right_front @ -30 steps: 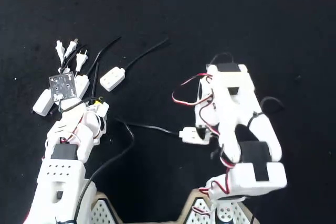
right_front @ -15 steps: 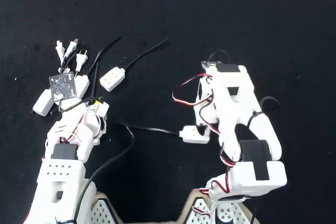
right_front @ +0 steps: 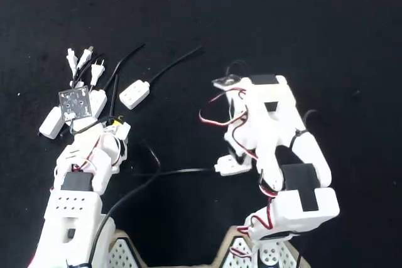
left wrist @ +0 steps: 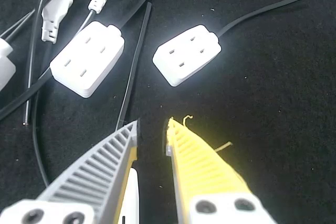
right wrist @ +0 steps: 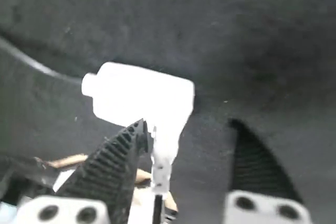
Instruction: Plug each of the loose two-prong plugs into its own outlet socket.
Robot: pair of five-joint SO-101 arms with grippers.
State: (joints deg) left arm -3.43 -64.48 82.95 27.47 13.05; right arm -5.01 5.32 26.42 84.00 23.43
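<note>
Two white outlet sockets (left wrist: 86, 59) (left wrist: 186, 53) lie on the black table just ahead of my left gripper (left wrist: 152, 127). Its grey and yellow fingers stand a narrow gap apart with nothing between the tips. Loose white two-prong plugs (right_front: 85, 61) lie beyond them at the far left. Under the right arm a third socket (right_front: 231, 166) has a white plug (right wrist: 161, 158) pushed into it. My right gripper (right wrist: 189, 135) is open around that plug, which lies against the black ribbed finger (right wrist: 118, 161). The socket body (right wrist: 139, 95) sits just past the fingertips.
Black cables (right_front: 151, 167) curl across the table between the two arms. Another socket (right_front: 51, 122) lies at the far left beside the left arm. A thin black cable (left wrist: 134, 66) runs under the grey fingertip. The table's back edge is bare black cloth.
The right arm has swung left and turned. The cable of the socket under it has swept toward the front edge. The left arm has stayed still.
</note>
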